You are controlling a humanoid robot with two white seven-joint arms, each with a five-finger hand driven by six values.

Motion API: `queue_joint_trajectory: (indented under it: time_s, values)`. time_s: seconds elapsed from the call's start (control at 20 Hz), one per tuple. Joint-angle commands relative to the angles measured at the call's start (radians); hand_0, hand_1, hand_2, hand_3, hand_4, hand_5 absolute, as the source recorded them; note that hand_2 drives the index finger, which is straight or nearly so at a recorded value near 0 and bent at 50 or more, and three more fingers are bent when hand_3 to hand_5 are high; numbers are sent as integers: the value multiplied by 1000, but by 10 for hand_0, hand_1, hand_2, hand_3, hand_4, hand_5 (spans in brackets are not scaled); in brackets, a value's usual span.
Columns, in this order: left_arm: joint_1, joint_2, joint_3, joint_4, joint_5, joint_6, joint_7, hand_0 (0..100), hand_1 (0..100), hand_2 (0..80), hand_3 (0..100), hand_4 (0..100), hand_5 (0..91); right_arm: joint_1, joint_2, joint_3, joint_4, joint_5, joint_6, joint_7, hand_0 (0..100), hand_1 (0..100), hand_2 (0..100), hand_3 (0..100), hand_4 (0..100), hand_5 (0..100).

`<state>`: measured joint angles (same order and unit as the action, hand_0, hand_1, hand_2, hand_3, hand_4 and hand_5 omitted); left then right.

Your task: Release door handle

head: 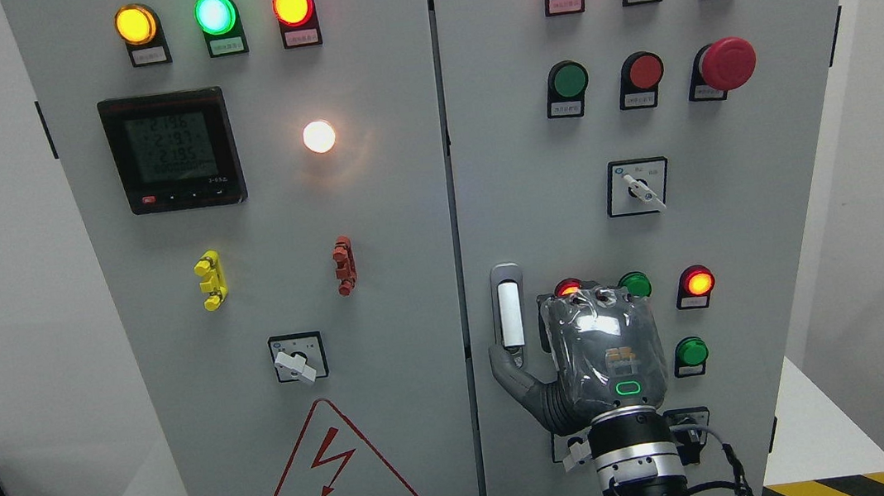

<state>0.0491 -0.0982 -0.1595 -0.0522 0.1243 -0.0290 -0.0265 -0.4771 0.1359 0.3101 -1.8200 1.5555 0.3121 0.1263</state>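
Note:
The grey door handle (509, 313) stands upright at the left edge of the right cabinet door (776, 185), with a white bar in its middle. My right hand (604, 354) comes up from the bottom edge and is just right of the handle, its back toward the camera. Its thumb (508, 367) is spread out to the left and reaches the handle's lower end. Its other fingers (599, 297) point at the door panel, right of the handle and not around it. The hand holds nothing. The left arm is out of view.
The hand partly covers a red lamp (568, 287) and a green button (636, 284). A lit red lamp (698, 282), a green button (692, 352) and a rotary switch (637, 187) are close by. The left door (398, 228) carries a meter (172, 150) and a warning triangle (339, 473).

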Motion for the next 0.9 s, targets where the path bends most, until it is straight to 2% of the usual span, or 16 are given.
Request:
queue_joint_trajectory:
  time_s: [0.0,0.1,0.35,0.85]
  values:
    - [0,0,0,0,0,0,0,0,0,47,107,4,0,0,1,-13,7,-2,1,-1,263,361,765,980,740,678]
    - [0,0,0,0,0,0,0,0,0,47,107,4,0,-1,1,-14,5,-2,1,-1,304,353,763,980,739,680]
    - [0,0,0,0,0,0,0,0,0,47,108,3,0,0,1,-16,2,-3,1,-2,331,338,761,976,739,680]
    - [0,0,0,0,0,1,0,0,0,47,107,2,0,8,5,-23,-4,-5,11,-4,340,339,758,973,737,680]
